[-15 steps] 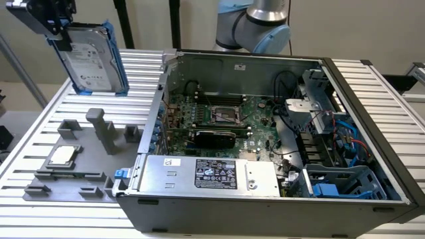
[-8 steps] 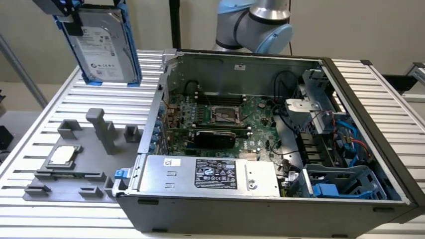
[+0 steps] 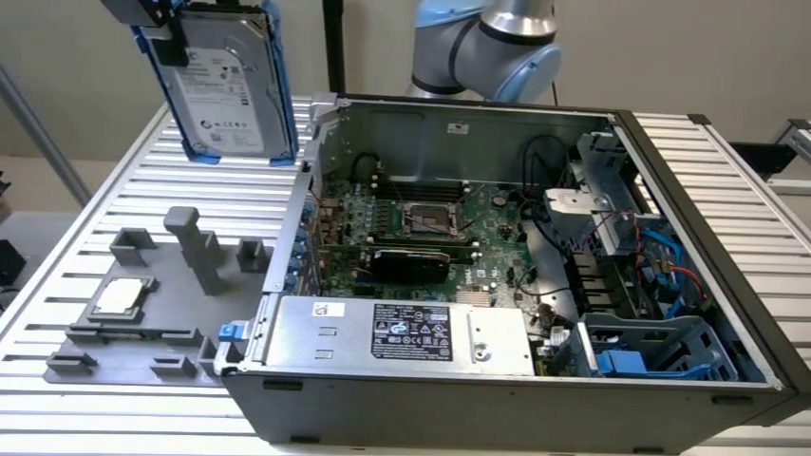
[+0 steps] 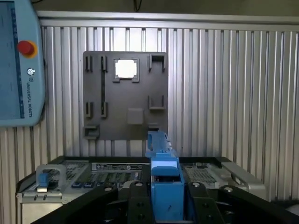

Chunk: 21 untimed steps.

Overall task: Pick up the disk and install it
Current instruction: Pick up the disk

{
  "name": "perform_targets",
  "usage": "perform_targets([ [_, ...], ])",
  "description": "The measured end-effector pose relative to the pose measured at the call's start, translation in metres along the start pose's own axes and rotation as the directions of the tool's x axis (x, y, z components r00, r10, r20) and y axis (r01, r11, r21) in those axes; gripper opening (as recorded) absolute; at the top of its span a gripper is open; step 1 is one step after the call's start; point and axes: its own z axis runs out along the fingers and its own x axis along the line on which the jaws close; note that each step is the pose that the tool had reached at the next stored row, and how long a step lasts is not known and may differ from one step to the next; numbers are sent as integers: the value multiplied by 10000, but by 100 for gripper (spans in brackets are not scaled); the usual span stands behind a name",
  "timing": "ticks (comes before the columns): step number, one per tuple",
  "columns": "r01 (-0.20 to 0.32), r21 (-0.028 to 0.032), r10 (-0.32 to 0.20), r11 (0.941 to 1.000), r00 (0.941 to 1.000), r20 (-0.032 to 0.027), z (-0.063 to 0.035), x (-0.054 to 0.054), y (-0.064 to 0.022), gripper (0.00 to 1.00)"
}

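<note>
Disk [image 3: 228,85]: held aloft at the upper part of the exterior view's left, upright with a slight tilt, white label faced toward the camera, blue rails along both long edges. It is held well apart from everything on the table and is not yet installed. In the wrist view the disk [image 4: 164,172] is seen edge-on, one blue rail uppermost.

Gripper [image 3: 159,24]: clamped on the disk's upper end. In the wrist view the gripper [image 4: 167,198] is seen closed against the disk, with black fingers [image 4: 140,205] pressed to either side of the blue rail.

Arm [image 3: 488,47]: silver and pale-blue joints are seen behind the case's far wall.

Case [image 3: 507,408]: open, laid on its side on the table [image 3: 216,185], to the exterior view's right of the disk. Noted inside: a green motherboard [image 3: 431,218], a silver power supply [image 3: 380,332] with black label at the near edge, and a blue drive cage [image 3: 647,347] at the near right corner. In the wrist view the case [image 4: 93,172] is seen beyond the gripper.

Fixture [image 3: 140,332]: grey plate with raised brackets, on the table beside the case at the exterior view's left; a small silver chip [image 3: 121,296] is seated in it. Both the fixture [image 4: 126,98] and the chip [image 4: 125,68] are seen from above in the wrist view.

Pendant [image 4: 18,65]: pale blue, with red button, recorded at the edge of the wrist view.
</note>
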Motion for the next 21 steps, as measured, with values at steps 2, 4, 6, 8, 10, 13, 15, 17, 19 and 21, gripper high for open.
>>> perform_targets([
  [2, 1, -1, -1, 10000, 10000, 34, -13, 31, -78, 0],
  [4, 0, -1, 0, 10000, 10000, 68, -25, 63, -158, 0],
  [6, 2, -1, -2, 10000, 10000, 92, -29, 95, -236, 0],
  [8, 1, -2, -1, 10000, 9999, 108, -32, 124, -314, 0],
  [10, 2, -3, -2, 10000, 9999, 119, -35, 156, -401, 0],
  [13, 2, -3, -2, 10000, 9999, 120, -38, 207, -534, 0],
  [15, 1, -2, -1, 10000, 9999, 122, -41, 240, -625, 0],
  [17, 2, -2, -2, 10000, 9999, 124, -43, 273, -717, 0],
  [19, 1, -3, -1, 10000, 9999, 125, -46, 305, -809, 0],
  [21, 1, -2, -1, 10000, 9999, 128, -49, 339, -901, 0],
])
